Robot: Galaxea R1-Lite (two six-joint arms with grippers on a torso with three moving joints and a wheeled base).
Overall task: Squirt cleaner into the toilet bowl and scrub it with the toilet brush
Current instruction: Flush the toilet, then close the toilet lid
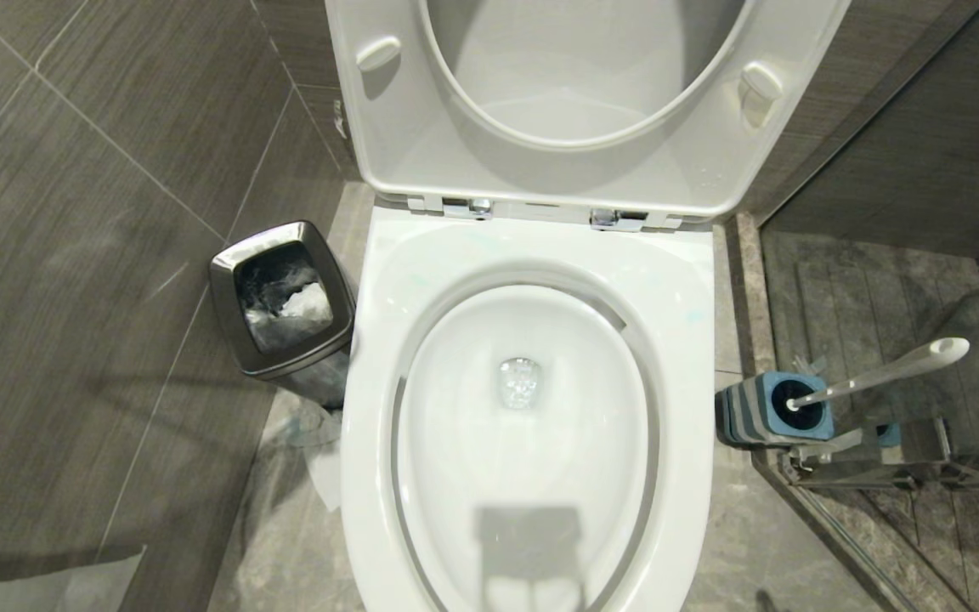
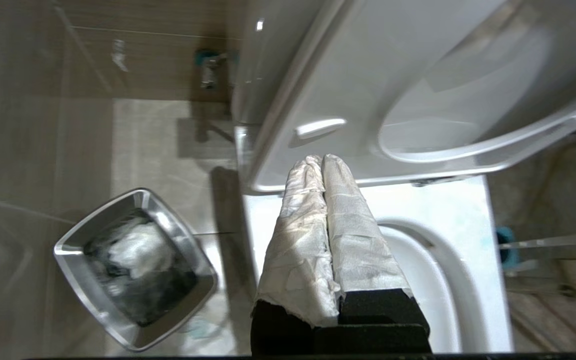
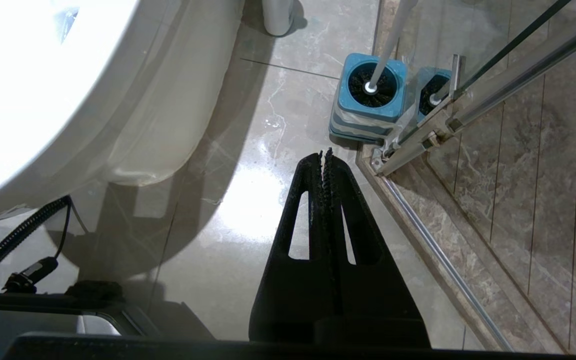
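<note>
Both end effectors closed, empty: left end effector point(image 2: 322, 160) above toilet bowl point(image 2: 448, 215) rim; right end effector point(image 3: 324, 154) just short of toilet brush point(image 3: 385, 50) holder.

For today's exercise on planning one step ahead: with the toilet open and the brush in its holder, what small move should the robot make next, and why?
Probably open the right gripper and ease it toward the toilet brush. The brush stands in its blue holder just beyond the shut fingers, nothing is held, and the toilet bowl is already uncovered. Only the base of what is likely the cleaner bottle is in view.
</note>
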